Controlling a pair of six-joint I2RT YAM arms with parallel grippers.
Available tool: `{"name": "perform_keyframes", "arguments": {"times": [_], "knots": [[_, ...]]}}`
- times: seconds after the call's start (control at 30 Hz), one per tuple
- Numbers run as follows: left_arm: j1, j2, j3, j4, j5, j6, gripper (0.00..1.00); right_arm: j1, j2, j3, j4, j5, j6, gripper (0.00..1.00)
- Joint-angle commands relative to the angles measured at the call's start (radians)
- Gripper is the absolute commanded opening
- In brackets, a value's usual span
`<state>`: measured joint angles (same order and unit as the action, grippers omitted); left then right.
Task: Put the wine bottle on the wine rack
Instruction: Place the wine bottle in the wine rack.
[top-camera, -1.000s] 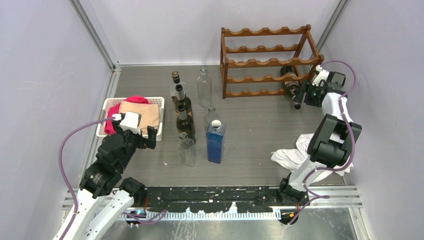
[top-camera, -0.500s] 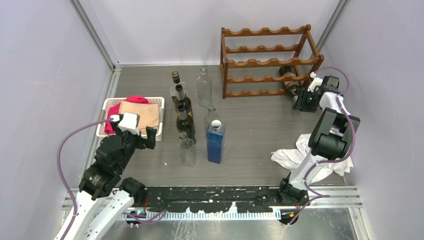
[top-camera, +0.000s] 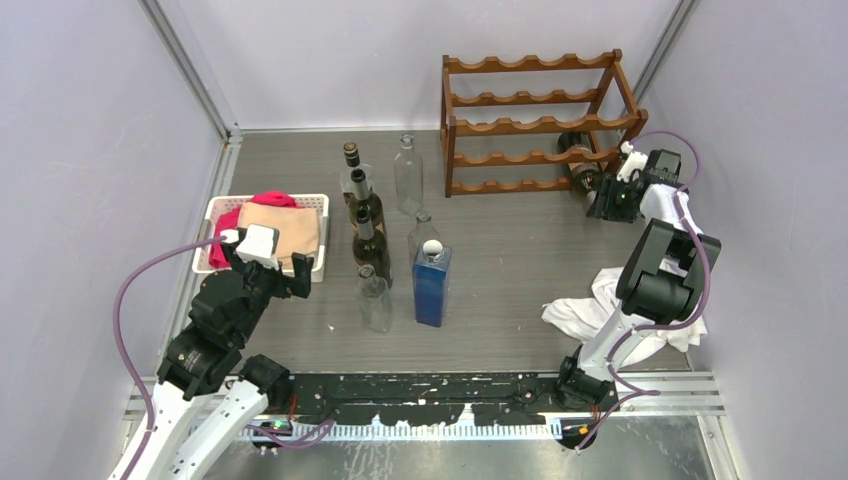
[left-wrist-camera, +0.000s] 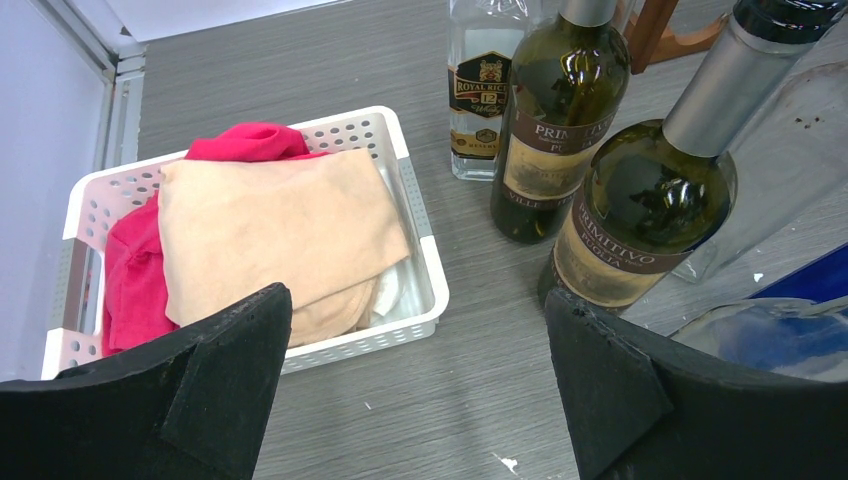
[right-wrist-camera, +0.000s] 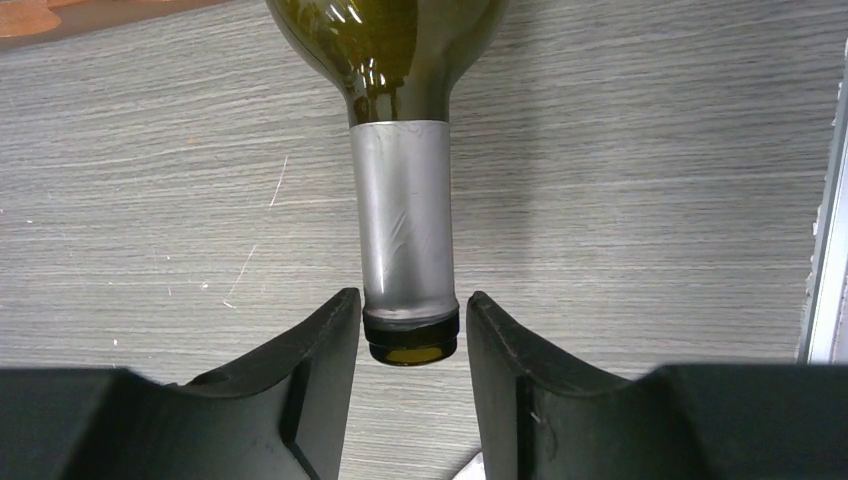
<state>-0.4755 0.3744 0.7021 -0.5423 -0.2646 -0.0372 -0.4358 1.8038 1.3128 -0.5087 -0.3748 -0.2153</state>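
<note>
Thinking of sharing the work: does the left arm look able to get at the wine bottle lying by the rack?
Probably not. The wine bottle lies far right by the wine rack; the left gripper hangs by the basket at left, standing bottles crowd between, and the right gripper is closing on its neck.

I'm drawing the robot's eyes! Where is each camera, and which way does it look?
Top external: above and behind the arms, looking down at the grey table and reddish-brown wooden wine rack; both arms show.
Left wrist: on the left arm, facing the white plastic basket and standing bottles; the open left gripper shows.
Right wrist: on the right arm, facing the lying dark green glass wine bottle; the right gripper is closing on its mouth.
Shared: top and right wrist views both show that bottle.
</note>
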Motion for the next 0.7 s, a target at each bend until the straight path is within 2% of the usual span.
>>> {"name": "perform_keyframes", "arguments": {"times": [0.0,0.13,0.27,0.33,0.67], "knots": [[0.008,-0.010,0.005,0.060,0.007,-0.001,0.96,0.000,-0.066,0.012,0.008,0.006,-0.020,0.47],[0.008,-0.009,0.005,0.059,0.008,-0.001,0.96,0.000,-0.070,0.003,0.011,0.002,-0.026,0.38],[0.008,-0.011,0.005,0.060,0.008,-0.001,0.96,0.000,-0.080,-0.015,0.016,-0.009,-0.038,0.11],[0.008,-0.009,0.005,0.060,0.008,0.000,0.96,0.000,-0.074,-0.028,0.025,-0.025,-0.030,0.03],[0.008,-0.002,0.005,0.061,0.010,0.000,0.96,0.000,0.026,-0.070,0.155,-0.034,0.014,0.01]]}}
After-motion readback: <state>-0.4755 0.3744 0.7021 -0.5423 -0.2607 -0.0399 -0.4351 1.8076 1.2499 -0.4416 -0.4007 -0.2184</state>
